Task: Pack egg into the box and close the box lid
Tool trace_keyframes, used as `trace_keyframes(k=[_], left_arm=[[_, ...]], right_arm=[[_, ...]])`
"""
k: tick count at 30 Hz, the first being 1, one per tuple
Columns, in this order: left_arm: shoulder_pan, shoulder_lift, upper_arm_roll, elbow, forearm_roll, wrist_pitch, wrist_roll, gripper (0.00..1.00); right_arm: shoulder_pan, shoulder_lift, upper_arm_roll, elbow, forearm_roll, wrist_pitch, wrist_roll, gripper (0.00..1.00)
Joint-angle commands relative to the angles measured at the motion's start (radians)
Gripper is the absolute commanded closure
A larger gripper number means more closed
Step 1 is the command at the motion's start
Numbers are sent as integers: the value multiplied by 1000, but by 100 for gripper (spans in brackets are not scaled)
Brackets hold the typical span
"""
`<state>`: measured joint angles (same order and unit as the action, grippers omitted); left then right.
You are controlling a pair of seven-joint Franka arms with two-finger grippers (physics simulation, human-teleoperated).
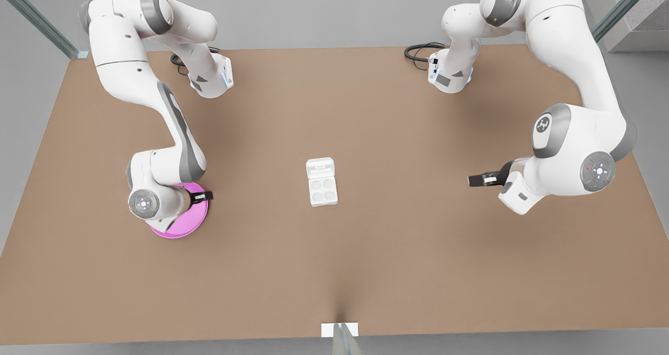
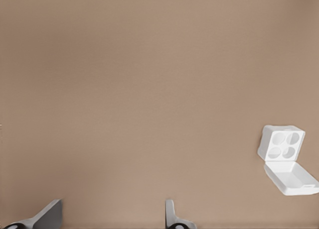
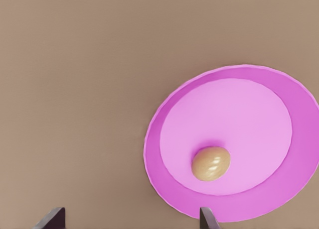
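Note:
The tan egg [image 3: 211,163] lies on a round pink plate [image 3: 224,114]. My right gripper [image 3: 130,218] hovers open above the plate's edge, with the egg ahead of its fingers. In the front view this gripper [image 1: 201,196] is over the plate [image 1: 196,220] on the front view's left, and the arm hides the egg. The white box [image 1: 322,190] sits mid-table with four vacant cups, and its lid [image 1: 320,168] is folded open behind it. My left gripper [image 1: 478,180] waits open on the front view's right, well away from the box [image 2: 281,144] and lid [image 2: 291,176].
The brown table [image 1: 334,271] is bare around the box. Both arm bases and black cables [image 1: 418,52] stand along the far edge. A small white marker [image 1: 339,329] sits at the near edge.

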<state>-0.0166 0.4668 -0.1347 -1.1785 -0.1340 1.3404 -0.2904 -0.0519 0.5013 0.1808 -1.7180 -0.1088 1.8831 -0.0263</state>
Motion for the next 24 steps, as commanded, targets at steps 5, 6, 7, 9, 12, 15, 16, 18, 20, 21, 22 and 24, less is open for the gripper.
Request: trace_keyframes(k=[5, 6, 7, 9, 12, 15, 16, 18, 20, 21, 22, 24], left_arm=[[-8, -2, 0, -1, 5, -17, 88, 0], [-8, -1, 0, -1, 5, -18, 88, 0], [-11, -2, 0, -3, 5, -20, 86, 0], [-8, -4, 0, -3, 5, -23, 88, 0], [-10, -4, 0, -1, 5, -23, 88, 0], [-11, -2, 0, -3, 5, -23, 86, 0], [-10, -2, 0, -3, 5, -23, 86, 0], [-13, -2, 0, -3, 5, -23, 86, 0], [-11, -4, 0, -4, 5, -23, 86, 0], [-13, -2, 0, -3, 5, -23, 86, 0], [-17, -2, 0, -4, 5, -23, 85, 0], [-19, -2, 0, -4, 5, -23, 85, 0]], right_arm=[[-75, -101, 66, -218, -91, 432, -4, 0], [-74, -200, 85, -317, -86, 455, -1, 0], [-74, -267, 111, -376, -74, 449, 15, 0], [-91, -222, 111, -405, -91, 511, 19, 0], [-95, -205, 106, -480, -97, 630, 23, 0], [-184, -208, 112, -503, -140, 650, 17, 0], [-239, -219, 118, -503, -161, 642, -12, 0], [-278, -225, 120, -515, -178, 636, -24, 0], [-327, -221, 175, -519, -178, 634, -47, 0], [-327, -211, 175, -517, -178, 640, -46, 0], [-328, -204, 175, -517, -178, 643, -46, 0], [-325, -204, 175, -517, -178, 643, -46, 0]])
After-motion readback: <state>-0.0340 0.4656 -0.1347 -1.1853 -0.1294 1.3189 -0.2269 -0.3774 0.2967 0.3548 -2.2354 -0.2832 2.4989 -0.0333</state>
